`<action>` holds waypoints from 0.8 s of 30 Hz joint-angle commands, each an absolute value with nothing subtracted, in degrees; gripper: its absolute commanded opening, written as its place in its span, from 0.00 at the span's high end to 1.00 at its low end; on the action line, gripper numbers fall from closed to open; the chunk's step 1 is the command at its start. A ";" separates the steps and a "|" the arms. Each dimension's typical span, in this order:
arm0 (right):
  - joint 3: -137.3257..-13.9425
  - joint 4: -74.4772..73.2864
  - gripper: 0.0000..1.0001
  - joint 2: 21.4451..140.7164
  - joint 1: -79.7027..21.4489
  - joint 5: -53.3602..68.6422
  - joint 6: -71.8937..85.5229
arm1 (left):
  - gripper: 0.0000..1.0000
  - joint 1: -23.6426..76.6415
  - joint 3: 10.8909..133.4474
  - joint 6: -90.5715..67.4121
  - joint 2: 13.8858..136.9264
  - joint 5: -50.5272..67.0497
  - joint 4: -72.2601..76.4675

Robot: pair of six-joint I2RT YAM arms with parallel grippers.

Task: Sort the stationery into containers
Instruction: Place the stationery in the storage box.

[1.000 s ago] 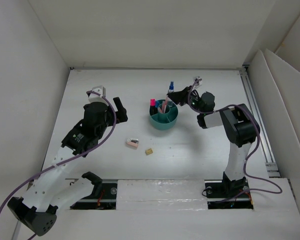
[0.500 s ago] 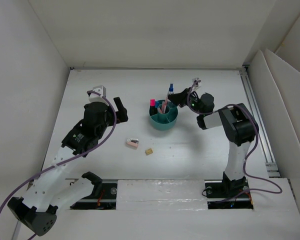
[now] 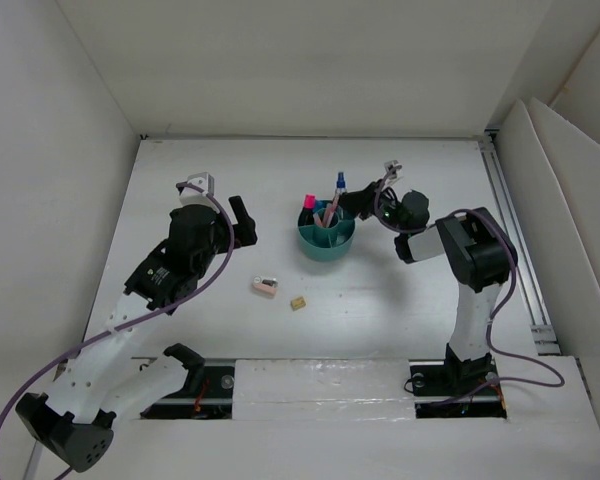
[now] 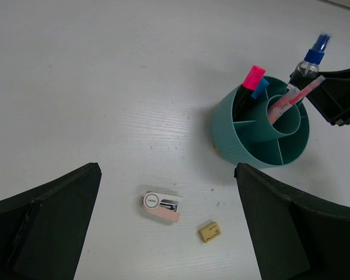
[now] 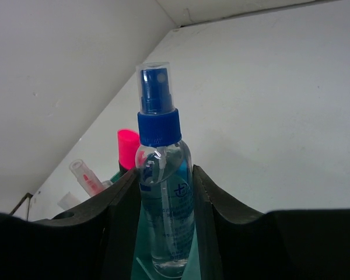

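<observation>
The round teal organizer (image 3: 327, 240) stands mid-table and holds a pink-capped marker (image 3: 308, 204), a blue-ended marker (image 4: 259, 88) and thin pink pens (image 3: 326, 213). My right gripper (image 3: 352, 200) is shut on the small clear spray bottle (image 5: 163, 192) with a blue cap, held upright at the organizer's far right rim; the bottle also shows in the top view (image 3: 340, 185). My left gripper (image 3: 242, 222) is open and empty, left of the organizer. A small pale pink and white stapler and a tiny tan block (image 4: 209, 231) lie between its fingers in the left wrist view.
White walls close the table at the back and left. A metal rail (image 3: 515, 240) runs along the right edge. The stapler (image 3: 265, 286) and tan block (image 3: 298, 302) lie in front of the organizer (image 4: 262, 131).
My right gripper has moved the bottle slightly down, toward the organizer. The left arm has barely moved.
</observation>
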State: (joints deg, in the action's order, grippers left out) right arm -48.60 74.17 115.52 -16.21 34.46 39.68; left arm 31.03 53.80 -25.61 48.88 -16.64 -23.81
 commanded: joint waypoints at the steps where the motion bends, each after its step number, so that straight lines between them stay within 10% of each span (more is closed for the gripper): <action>1: -47.37 86.22 0.57 114.79 -16.61 36.04 39.02 | 0.00 31.03 53.53 -24.43 47.90 -15.91 -21.89; 24: -42.36 94.13 0.34 108.46 -14.16 37.00 44.21 | 0.00 31.03 53.53 -24.43 48.96 -15.91 -21.88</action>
